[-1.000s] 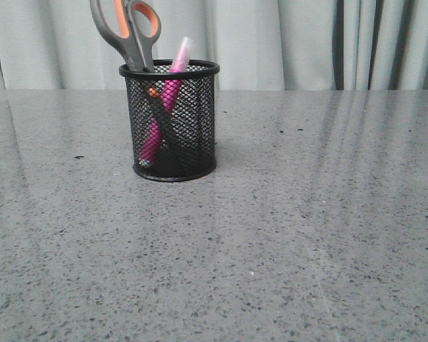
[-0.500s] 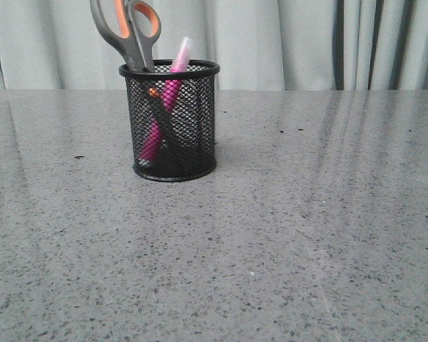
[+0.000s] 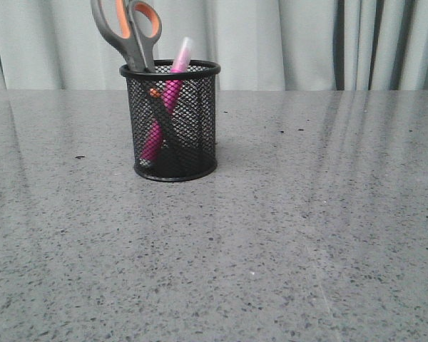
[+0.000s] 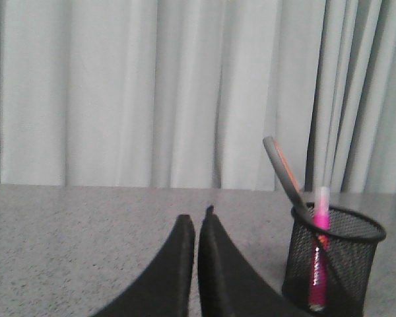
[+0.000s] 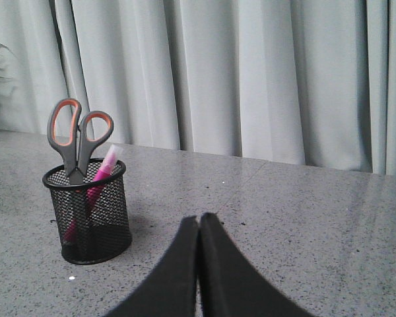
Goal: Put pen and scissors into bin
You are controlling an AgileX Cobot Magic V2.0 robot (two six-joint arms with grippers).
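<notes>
In bin (image 3: pixel 200 135), scissors (image 3: pixel 128 32) tops cropped, pen (image 3: pixel 172 85)

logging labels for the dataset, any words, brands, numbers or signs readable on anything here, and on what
None can be read in any view.
The pen: no print visible.
The scissors: no brand or mark visible on the handles.
The bin: plain black mesh, no label.
</notes>
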